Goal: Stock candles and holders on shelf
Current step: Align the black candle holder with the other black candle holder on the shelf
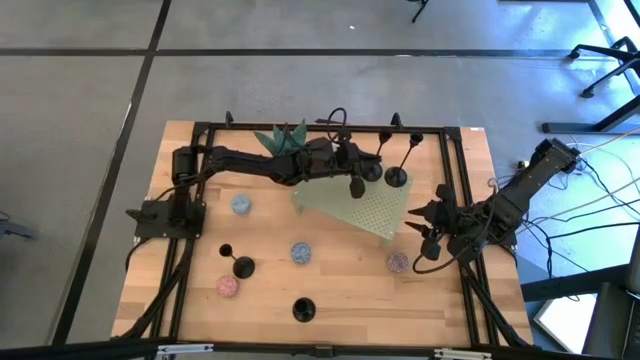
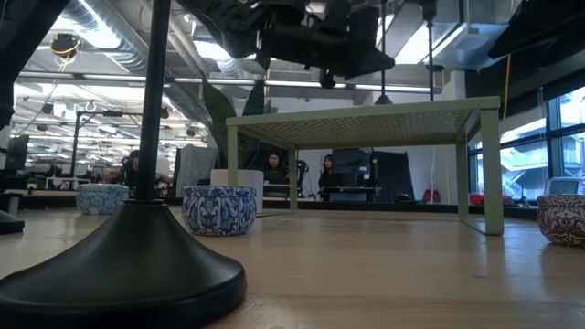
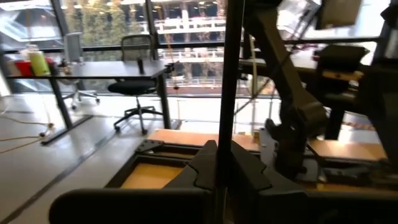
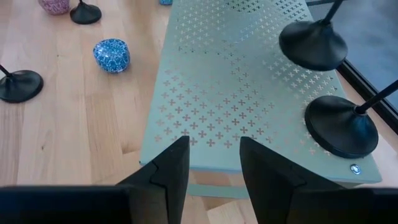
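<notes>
The pale green shelf [image 1: 360,208] stands mid-table. Two black holders are on its far right part: one [image 1: 370,172] at my left gripper [image 1: 362,160], one [image 1: 397,178] standing free on its disc base. My left gripper [image 3: 217,155] reaches over the shelf from the left and is shut on the first holder. Two more holders [image 1: 243,267] [image 1: 303,309] stand on the table in front. Bluish candles [image 1: 241,205] [image 1: 300,252] and pink candles [image 1: 227,287] [image 1: 398,262] lie on the wood. My right gripper [image 4: 214,165] is open and empty just right of the shelf. My left gripper pinches the holder's thin stem [image 3: 225,124] between its two fingers. The fingers come level from the table's left and lie across the stem. The holder stays upright, and its disc base [image 4: 313,46] looks set on the shelf top.
A green artificial plant [image 1: 283,138] stands at the table's far edge behind the left arm. A black frame rail [image 1: 455,180] runs along the right side by the right arm. In the low view the nearest holder's base [image 2: 128,274] fills the foreground. People sit at desks beyond the table.
</notes>
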`<state>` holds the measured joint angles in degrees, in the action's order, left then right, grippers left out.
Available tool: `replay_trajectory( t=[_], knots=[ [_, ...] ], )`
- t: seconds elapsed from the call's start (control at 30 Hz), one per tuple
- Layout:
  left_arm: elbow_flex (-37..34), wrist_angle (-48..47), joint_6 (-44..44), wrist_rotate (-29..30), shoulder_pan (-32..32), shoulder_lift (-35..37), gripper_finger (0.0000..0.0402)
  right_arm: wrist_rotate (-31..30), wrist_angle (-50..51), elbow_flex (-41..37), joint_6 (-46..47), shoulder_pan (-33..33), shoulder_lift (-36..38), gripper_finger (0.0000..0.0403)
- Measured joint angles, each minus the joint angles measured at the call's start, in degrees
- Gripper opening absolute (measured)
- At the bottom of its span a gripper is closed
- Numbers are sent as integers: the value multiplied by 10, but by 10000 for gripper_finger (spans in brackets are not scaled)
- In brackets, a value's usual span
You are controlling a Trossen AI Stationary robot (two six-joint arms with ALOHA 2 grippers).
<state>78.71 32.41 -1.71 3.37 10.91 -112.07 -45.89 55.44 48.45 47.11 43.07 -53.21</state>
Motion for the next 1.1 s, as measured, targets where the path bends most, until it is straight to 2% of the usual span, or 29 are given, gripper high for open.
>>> replay_trajectory(
  t=[0.17, 0.47, 0.83, 1.1],
  knots=[
    [0, 6, 9, 30, 0, -15, 13, 0, 0, 0, 0, 0, 0, 146],
    [0, 59, 10, 42, 3, -47, 13, 0, -5, 0, 0, 0, 0, 146],
    [0, 38, 20, 27, 2, -47, 15, 0, -5, 0, 0, 0, 0, 146],
    [0, 34, 20, -6, 9, -47, 45, 0, -5, 0, 0, 0, 0, 146]
  ],
)
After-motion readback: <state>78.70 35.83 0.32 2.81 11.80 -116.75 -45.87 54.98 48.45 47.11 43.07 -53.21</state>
